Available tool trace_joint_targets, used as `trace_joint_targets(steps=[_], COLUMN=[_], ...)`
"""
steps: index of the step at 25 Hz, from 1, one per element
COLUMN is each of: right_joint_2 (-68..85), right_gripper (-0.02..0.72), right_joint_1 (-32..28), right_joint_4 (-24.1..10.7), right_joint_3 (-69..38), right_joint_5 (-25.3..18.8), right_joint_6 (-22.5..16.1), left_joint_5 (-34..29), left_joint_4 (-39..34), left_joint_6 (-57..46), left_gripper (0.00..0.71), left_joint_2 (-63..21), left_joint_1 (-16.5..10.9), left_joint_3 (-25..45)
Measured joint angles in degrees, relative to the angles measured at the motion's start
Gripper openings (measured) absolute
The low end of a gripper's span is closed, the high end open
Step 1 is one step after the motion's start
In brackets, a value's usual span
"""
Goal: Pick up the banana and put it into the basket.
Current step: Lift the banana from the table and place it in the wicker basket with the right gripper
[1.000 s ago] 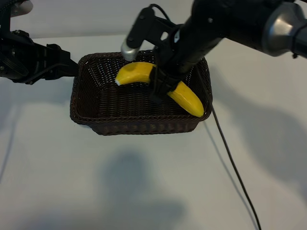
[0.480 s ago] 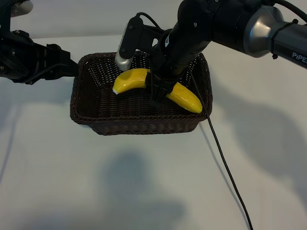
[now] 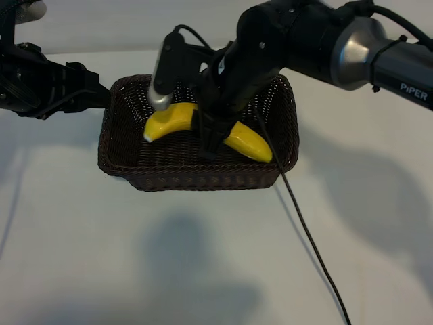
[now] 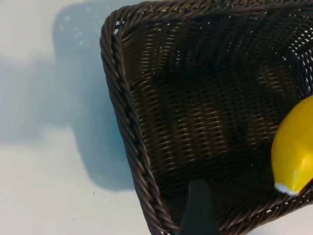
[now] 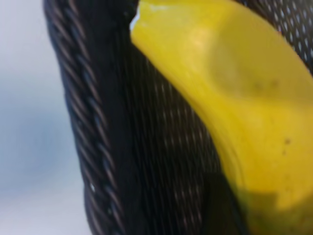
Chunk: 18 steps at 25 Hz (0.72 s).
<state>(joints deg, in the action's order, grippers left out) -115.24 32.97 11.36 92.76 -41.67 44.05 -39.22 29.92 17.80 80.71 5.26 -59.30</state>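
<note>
While my right gripper [image 3: 210, 132] is clamped across the middle of the banana [image 3: 243, 140], which hangs over the basket [image 3: 122, 162] at centre frame, I judge the step is lowering and letting go. I should sink until it nears the weave, then part my fingers so neither end catches the braided rim. At upper left, my left gripper [image 3: 101, 95] sits idle, fingers spread wide, beside the basket's corner.

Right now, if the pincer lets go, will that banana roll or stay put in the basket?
Likely stays: the smooth bright-yellow curved banana, gripped mid-length by the right pincer, hangs low inside the dark-brown woven wicker basket. Its curve resists rolling; the sloping walls should contain any slide.
</note>
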Motion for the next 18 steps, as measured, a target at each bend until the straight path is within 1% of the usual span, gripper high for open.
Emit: trace_joint_targets(steps=[18], right_joint_2=[-6.4], right_gripper=[0.410], right_joint_1=[0.7], right_joint_4=[0.2], right_joint_3=[0.2], right_joint_5=[2.8], right_joint_6=[0.4], left_joint_5=[-0.5], left_joint_4=[0.1], left_joint_6=[0.0], left_gripper=[0.587], left_joint_2=[0.0], left_joint_1=[0.0], left_joint_3=[0.0])
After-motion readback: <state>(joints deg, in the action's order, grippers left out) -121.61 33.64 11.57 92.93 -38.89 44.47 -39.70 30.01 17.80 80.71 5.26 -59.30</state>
